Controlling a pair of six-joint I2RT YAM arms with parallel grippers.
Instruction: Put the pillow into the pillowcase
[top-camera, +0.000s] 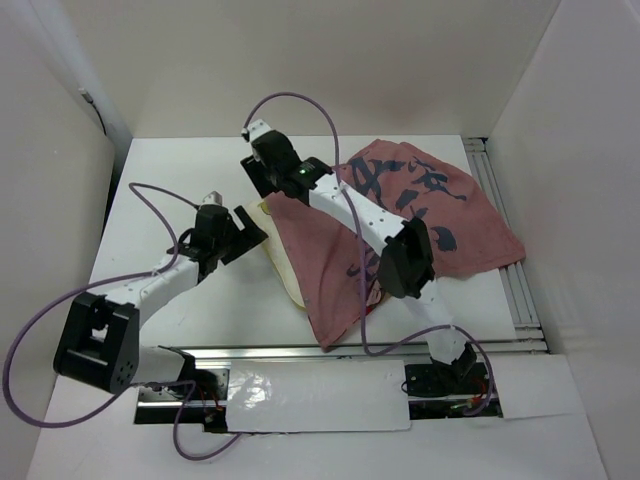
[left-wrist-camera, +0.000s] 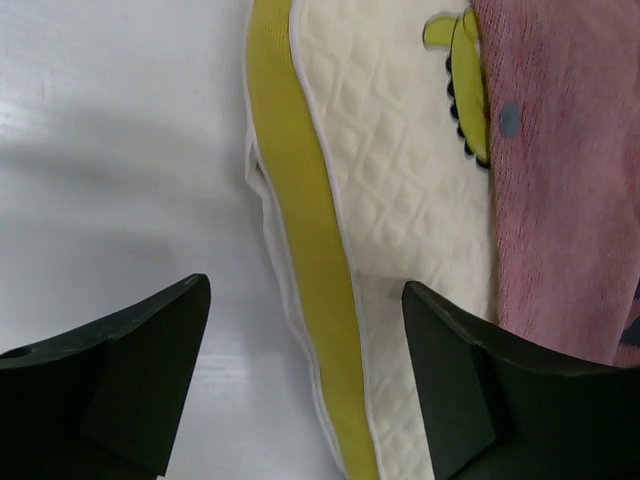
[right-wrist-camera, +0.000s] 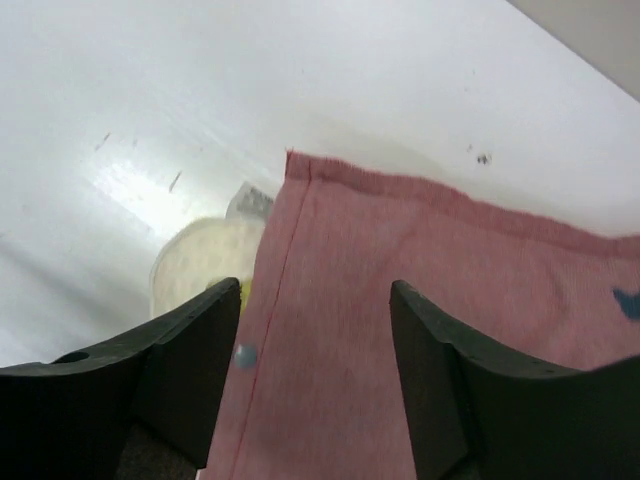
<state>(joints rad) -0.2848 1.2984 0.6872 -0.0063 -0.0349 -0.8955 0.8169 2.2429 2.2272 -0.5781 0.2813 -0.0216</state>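
The pillowcase (top-camera: 420, 215) lies dull pink side up with dark blue marks, spread over the middle and right of the table. The cream pillow (top-camera: 283, 268) pokes out along its left edge, mostly covered by the cloth. My left gripper (top-camera: 250, 228) is open just left of that edge. In the left wrist view its open gripper (left-wrist-camera: 305, 330) straddles the pillow's yellow edge band (left-wrist-camera: 300, 200), with the pillowcase (left-wrist-camera: 560, 180) on the right. My right gripper (top-camera: 257, 180) is open over the pillowcase's far left corner. In the right wrist view the open gripper (right-wrist-camera: 315, 330) is above the pillowcase (right-wrist-camera: 430, 290), with the pillow (right-wrist-camera: 200, 262) at left.
White table (top-camera: 190, 300) boxed in by white walls on the left, back and right. An aluminium rail (top-camera: 507, 255) runs along the right side and another along the front (top-camera: 300, 353). The right arm (top-camera: 370, 225) stretches across the pillowcase.
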